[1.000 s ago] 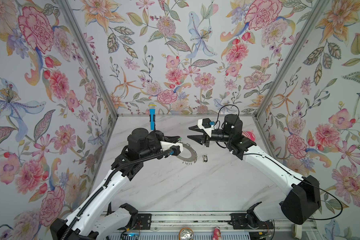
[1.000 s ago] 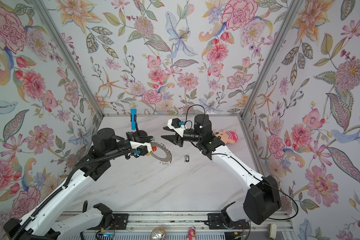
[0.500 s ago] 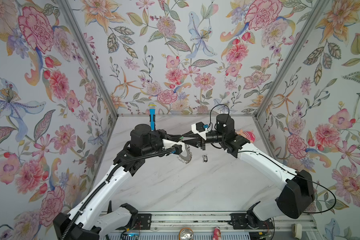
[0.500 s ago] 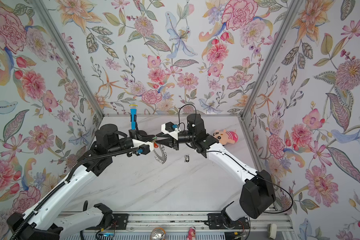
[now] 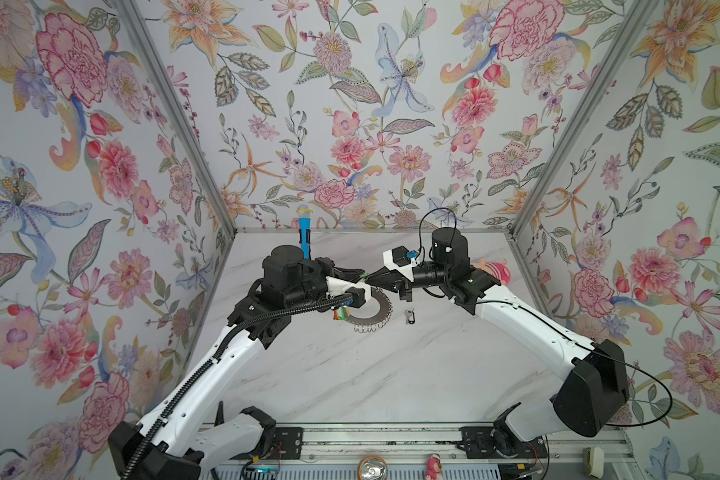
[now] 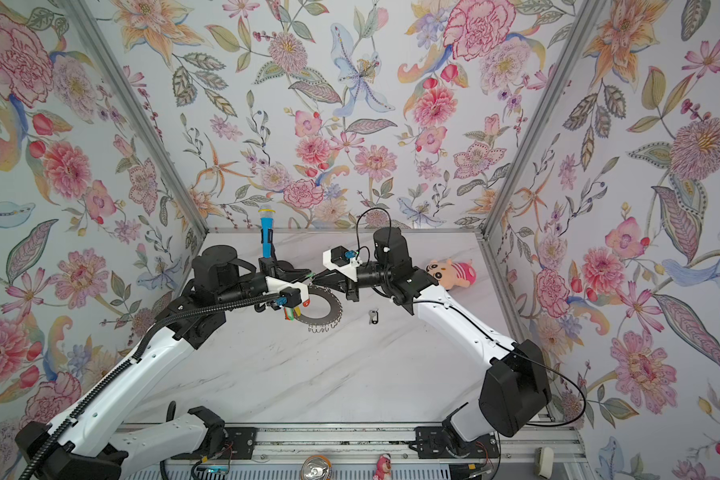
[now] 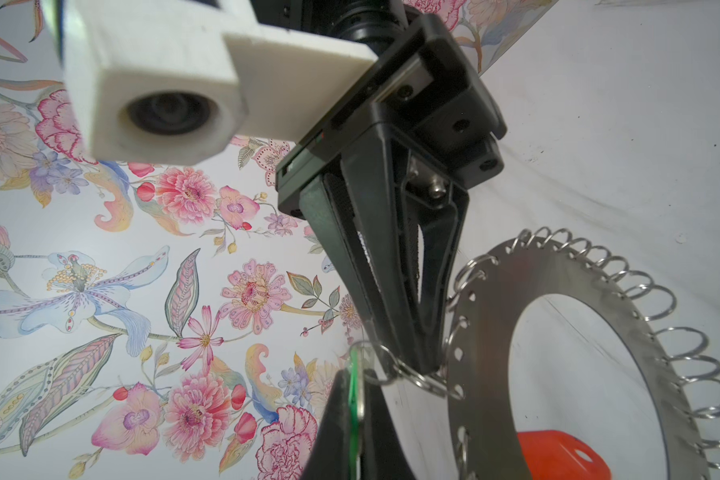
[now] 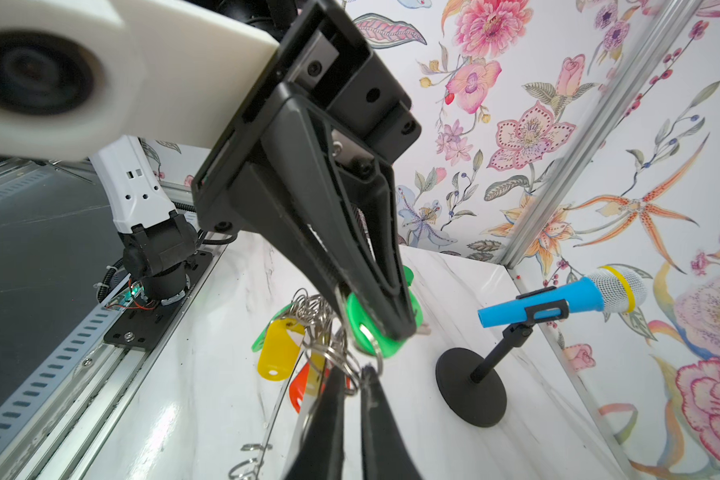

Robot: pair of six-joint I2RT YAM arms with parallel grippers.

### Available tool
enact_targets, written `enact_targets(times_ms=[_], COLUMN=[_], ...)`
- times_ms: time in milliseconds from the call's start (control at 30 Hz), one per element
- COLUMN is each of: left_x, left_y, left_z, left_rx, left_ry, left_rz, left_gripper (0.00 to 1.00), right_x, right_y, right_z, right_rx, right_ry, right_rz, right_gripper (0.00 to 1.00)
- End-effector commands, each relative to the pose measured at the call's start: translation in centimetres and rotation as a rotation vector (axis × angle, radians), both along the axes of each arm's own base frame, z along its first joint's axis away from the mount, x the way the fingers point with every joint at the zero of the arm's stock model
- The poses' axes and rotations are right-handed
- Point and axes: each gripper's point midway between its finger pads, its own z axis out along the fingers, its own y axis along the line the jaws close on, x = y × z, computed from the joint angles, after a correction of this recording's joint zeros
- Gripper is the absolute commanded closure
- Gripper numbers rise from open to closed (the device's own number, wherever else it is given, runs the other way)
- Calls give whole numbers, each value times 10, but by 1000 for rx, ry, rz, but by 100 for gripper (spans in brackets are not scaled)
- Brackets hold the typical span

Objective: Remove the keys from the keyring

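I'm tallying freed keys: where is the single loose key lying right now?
In both top views the loose key lies on the table, a little right of centre, just right of the keyring and apart from it.

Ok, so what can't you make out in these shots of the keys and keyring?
Keyring: the left arm's camera mount hides part in both top views; the left wrist view's edge crops it.
Keys: left gripper covers the green cap in the right wrist view; tags overlap, count unclear.
Small metal piece on the table, top views: too small to identify.
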Motion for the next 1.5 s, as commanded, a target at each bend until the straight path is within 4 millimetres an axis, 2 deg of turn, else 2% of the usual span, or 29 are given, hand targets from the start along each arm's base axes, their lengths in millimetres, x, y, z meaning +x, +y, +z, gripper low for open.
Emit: enact_targets(times_ms=[0, 267, 433, 933, 1467], left_x=[2, 3, 3, 6, 10], left_y=[1, 3, 7, 32, 30], left_z=[36, 36, 39, 53, 24], left_rx=[-49, -45, -43, -119, -107], left_ry=[-93, -100, -113, -200, -128], left_rz=[-6, 7, 27, 146, 146], left_gripper=[100, 100, 100, 100, 100], right_x=[-12, -8, -3, 32, 24], right_y=[3, 3, 1, -17, -24], right_z=[4, 4, 7, 24, 48], right_rx=[-4, -6, -5, 92, 201], right_ry=[0, -1, -1, 25, -11], right_rz=[52, 21, -14, -254, -349], right_gripper=[89, 100, 100, 100, 100])
